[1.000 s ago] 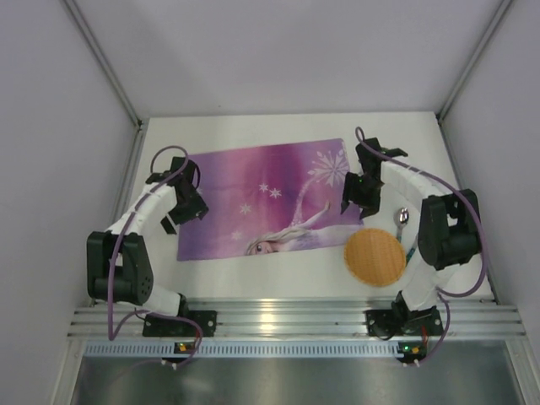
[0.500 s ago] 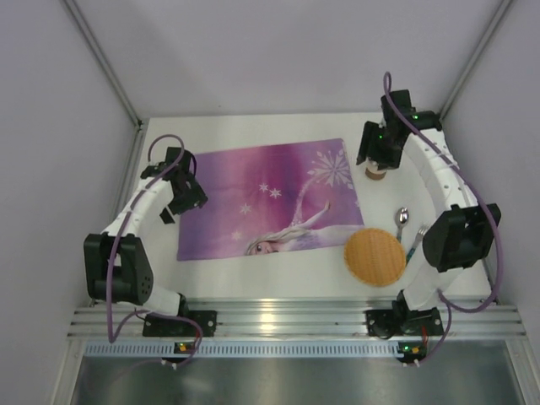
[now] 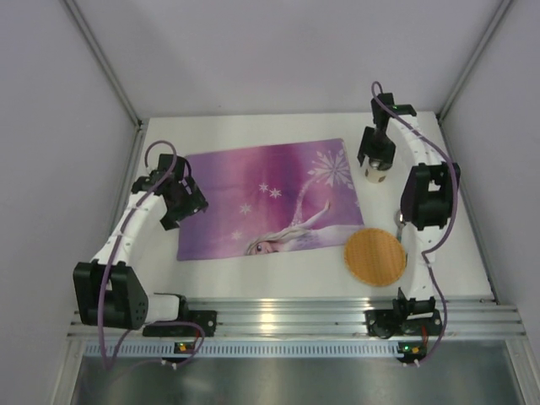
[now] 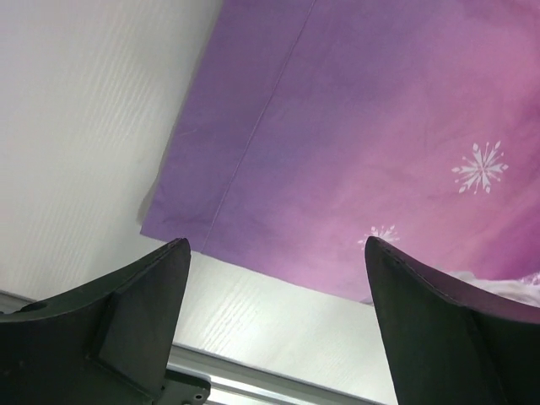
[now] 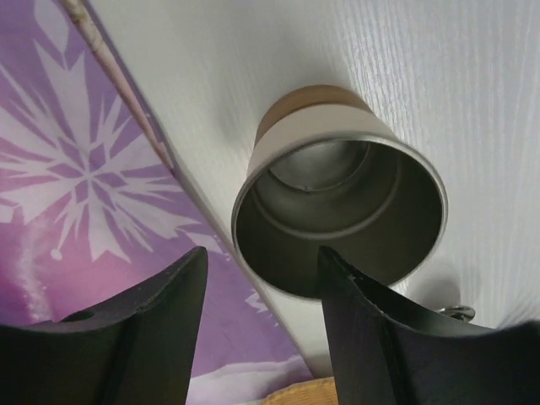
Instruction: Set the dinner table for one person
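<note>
Beneath the right tool (image 5: 261, 278), jaws apart, the wrist view reveals the metal-lined inside of the cup (image 5: 337, 219).

My gripper (image 5: 261, 261) with its fingers spread apart, an upright, empty, metal-lined cup (image 5: 337, 211) just ahead of them, standing on the white table (image 5: 456, 76), purple snowflake placemat (image 5: 76, 169) off to the left, its edge just beside the cup

You are looking at one table (image 3: 278, 283) carrying one purple placemat (image 3: 261, 202), one metal cup (image 3: 377, 173), one round orange woven disc (image 3: 375, 256) and one partly hidden spoon (image 3: 398, 218). You are running two tools: the left tool (image 4: 277, 245) and the right tool (image 5: 261, 253).
</note>
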Tool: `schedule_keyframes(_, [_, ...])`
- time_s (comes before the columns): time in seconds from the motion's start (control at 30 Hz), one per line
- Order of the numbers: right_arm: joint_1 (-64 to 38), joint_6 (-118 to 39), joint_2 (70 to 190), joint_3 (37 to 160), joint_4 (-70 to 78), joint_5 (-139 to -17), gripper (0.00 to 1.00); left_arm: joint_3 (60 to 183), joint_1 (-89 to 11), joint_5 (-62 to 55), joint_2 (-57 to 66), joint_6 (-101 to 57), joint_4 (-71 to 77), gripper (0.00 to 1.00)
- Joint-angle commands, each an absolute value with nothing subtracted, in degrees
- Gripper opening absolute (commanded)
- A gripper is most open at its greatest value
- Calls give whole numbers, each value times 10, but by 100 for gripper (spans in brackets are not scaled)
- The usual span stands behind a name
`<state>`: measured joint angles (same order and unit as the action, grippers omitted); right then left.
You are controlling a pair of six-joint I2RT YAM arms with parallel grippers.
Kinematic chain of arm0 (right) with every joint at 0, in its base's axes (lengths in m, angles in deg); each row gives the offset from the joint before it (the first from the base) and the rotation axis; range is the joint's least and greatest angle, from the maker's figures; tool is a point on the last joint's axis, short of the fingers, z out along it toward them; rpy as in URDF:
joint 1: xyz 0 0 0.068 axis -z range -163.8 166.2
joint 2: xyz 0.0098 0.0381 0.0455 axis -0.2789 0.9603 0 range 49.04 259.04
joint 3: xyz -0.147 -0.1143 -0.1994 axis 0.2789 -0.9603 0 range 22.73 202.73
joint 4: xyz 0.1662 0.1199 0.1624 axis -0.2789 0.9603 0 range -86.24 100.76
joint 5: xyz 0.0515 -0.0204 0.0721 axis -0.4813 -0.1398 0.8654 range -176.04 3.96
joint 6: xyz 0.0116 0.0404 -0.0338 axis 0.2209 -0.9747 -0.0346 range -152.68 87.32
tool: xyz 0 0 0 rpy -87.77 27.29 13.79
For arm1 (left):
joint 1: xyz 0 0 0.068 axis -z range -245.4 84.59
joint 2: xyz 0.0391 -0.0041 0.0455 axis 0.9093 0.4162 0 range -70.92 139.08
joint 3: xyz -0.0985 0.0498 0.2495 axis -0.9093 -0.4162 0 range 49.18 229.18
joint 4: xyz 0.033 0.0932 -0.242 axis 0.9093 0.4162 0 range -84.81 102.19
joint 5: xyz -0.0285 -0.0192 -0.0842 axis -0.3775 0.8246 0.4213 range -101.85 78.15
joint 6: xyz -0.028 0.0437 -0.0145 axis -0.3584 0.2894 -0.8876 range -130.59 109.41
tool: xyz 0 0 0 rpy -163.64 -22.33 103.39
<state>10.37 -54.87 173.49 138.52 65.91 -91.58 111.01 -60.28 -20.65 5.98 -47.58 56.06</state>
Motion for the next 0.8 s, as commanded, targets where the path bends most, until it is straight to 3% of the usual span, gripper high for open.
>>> schedule_keyframes(0.0, [100, -556, 1759, 1422, 652, -930, 55, 1092, -604, -192, 12, -464, 582, 89])
schedule_keyframes(0.03, [100, -557, 1767, 1423, 650, -928, 40, 1089, -604, -191, 5, -464, 587, 89])
schedule_keyframes(0.1, [97, -556, 1781, 1428, 650, -928, 22, 1078, -604, -188, -11, -464, 588, 89])
schedule_keyframes(0.13, [94, -555, 1784, 1431, 654, -927, 0, 1070, -604, -183, -15, -464, 590, 89])
schedule_keyframes(0.47, [13, -558, 1732, 1517, 662, -975, 0, 1026, -604, -153, -57, -457, 570, 89])
schedule_keyframes(0.77, [-41, -583, 1817, 1620, 619, -939, 0, 1019, -604, -129, -72, -440, 560, 89])
